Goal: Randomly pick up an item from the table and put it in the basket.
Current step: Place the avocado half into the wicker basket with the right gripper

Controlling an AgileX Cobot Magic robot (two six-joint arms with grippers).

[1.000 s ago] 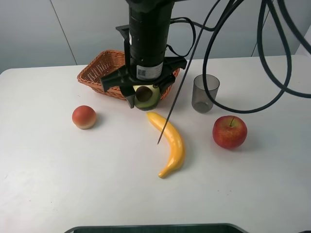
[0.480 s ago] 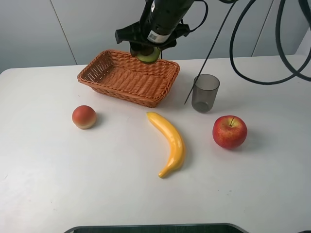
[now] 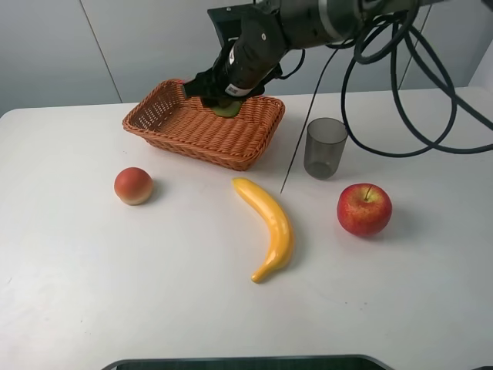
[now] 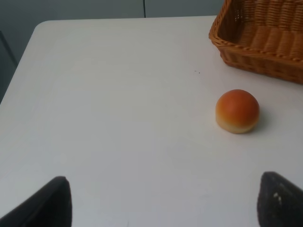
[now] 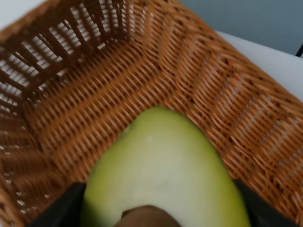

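Observation:
My right gripper (image 3: 223, 102) is shut on the halved avocado (image 3: 226, 109) and holds it over the inside of the orange-brown wicker basket (image 3: 181, 127) at the back of the white table (image 3: 115, 270). In the right wrist view the avocado's pale flesh (image 5: 165, 175) fills the middle, the brown pit shows at the lower edge, and the basket's woven floor and walls (image 5: 85, 94) lie just beyond. My left gripper (image 4: 161, 201) is open and empty, its dark fingertips (image 4: 54, 203) apart above bare table, out of the exterior high view.
A round orange-red peach (image 3: 133, 186) lies left of centre and shows in the left wrist view (image 4: 237, 111). A yellow banana (image 3: 271, 225) lies mid-table. A grey translucent cup (image 3: 325, 148) stands right of the basket. A red apple (image 3: 363, 209) sits at the right. Black cables hang at the upper right.
My right gripper has carried the avocado from in front of the basket up and back over it, then lowered it toward the basket's inside. The left gripper and other fruit have not moved.

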